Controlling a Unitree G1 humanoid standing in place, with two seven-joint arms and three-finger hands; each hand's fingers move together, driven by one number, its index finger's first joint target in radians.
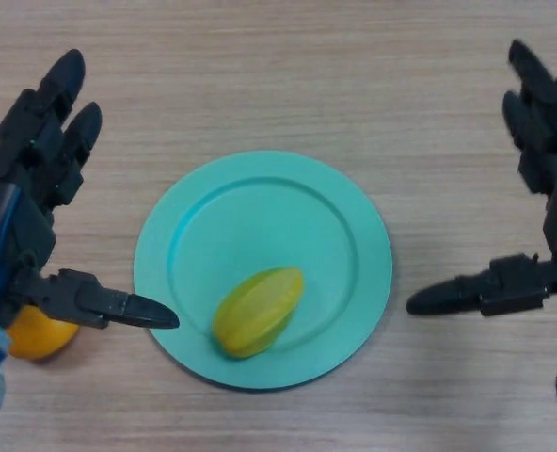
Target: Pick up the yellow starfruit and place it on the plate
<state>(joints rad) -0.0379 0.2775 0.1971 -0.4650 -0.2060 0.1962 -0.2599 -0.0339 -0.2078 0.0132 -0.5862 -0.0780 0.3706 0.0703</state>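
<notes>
The yellow starfruit (258, 312) lies on the teal plate (344, 235), in its front part, tilted with one end up to the right. My left hand (34, 179) is open at the left of the plate, its thumb tip close to the plate's left rim, holding nothing. My right hand (542, 169) is open at the right of the plate, its thumb pointing towards the plate's right rim with a small gap, holding nothing.
An orange fruit (39, 334) lies on the wooden table (278, 66) at the front left, partly hidden under my left hand.
</notes>
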